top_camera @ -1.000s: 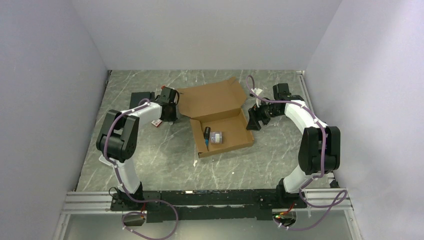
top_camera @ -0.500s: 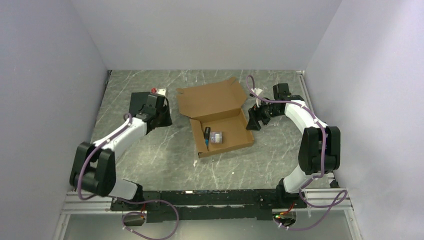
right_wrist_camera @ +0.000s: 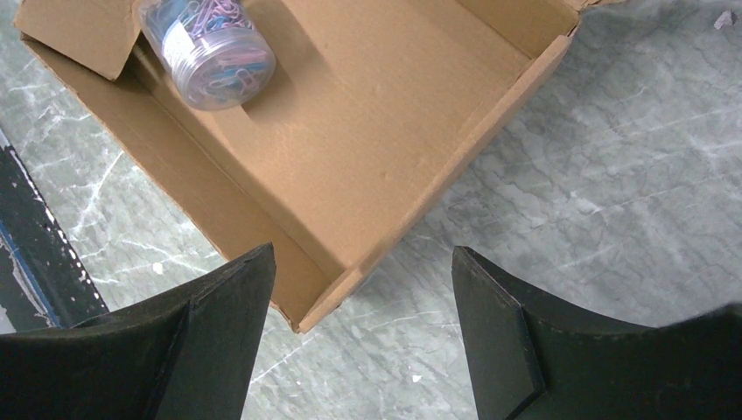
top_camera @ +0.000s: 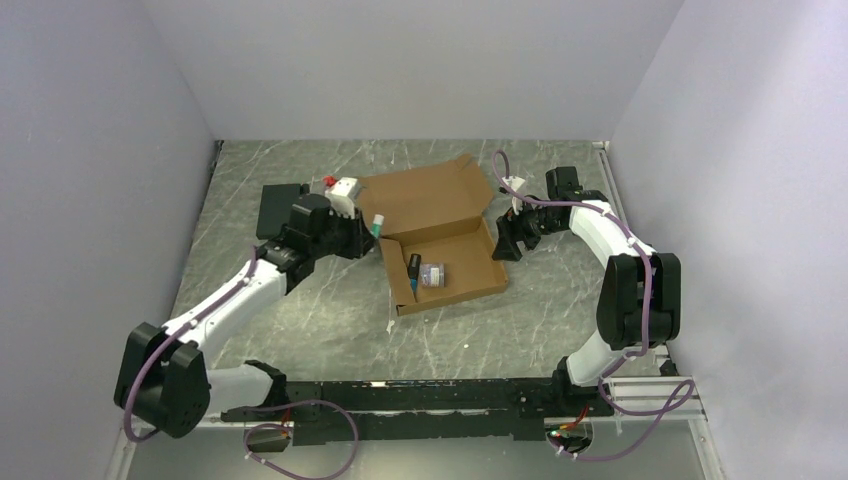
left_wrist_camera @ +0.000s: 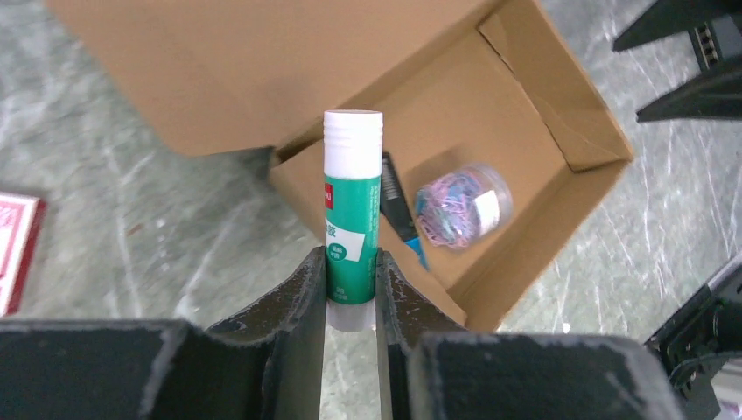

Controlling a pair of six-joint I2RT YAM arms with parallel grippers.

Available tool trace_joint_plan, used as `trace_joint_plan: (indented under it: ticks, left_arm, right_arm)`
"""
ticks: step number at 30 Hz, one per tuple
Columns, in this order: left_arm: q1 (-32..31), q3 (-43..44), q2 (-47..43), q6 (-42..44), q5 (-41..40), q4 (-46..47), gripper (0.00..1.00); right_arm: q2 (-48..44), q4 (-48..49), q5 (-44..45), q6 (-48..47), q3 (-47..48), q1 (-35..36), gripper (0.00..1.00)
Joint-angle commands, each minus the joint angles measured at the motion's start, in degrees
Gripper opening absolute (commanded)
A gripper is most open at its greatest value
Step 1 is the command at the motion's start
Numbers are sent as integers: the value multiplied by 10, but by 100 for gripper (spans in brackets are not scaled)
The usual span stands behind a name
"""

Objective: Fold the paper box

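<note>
Left hand (left_wrist_camera: 350,289): pressed in on the lower body of a green glue stick (left_wrist_camera: 352,201), pinching it upright with the white cap pointing away from the wrist. A second ago this hand sat low over the tabletop (top_camera: 330,320), further out from the box and beside a red-and-white card (left_wrist_camera: 17,249). It has since swung across, and the stick's cap now stands at the box's near wall.

Right hand (right_wrist_camera: 360,262): spread wide, holding nothing, position unchanged over the last second. The box's corner lies just ahead of its fingers and does not touch them.

The paper box (left_wrist_camera: 490,114): directly ahead of the left hand, resting on the tabletop, unmoved. Its lid flap is open and laid back on the far side. The tray is formed, and a jar of paper clips (left_wrist_camera: 459,203) and a dark slim item (left_wrist_camera: 398,210) lie in it.

Assessment: the change points to loading, not folding. The stick looks bound for the tray, so closing the lid likely waits on its release. Risk: the stick could catch the near wall and push the box.
</note>
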Motion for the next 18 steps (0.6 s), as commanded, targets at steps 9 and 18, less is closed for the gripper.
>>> trace_joint_plan:
  ticks: [9,18]
  left_arm:
    - [-137,147,151,87,-41,-14,2]
    - [-195,292,313,178,-80,-81,18]
  right_arm:
    - [-24,-3,-22,-18,14,-2,78]
    - [-28,-4,-21,-21,14,-2,78]
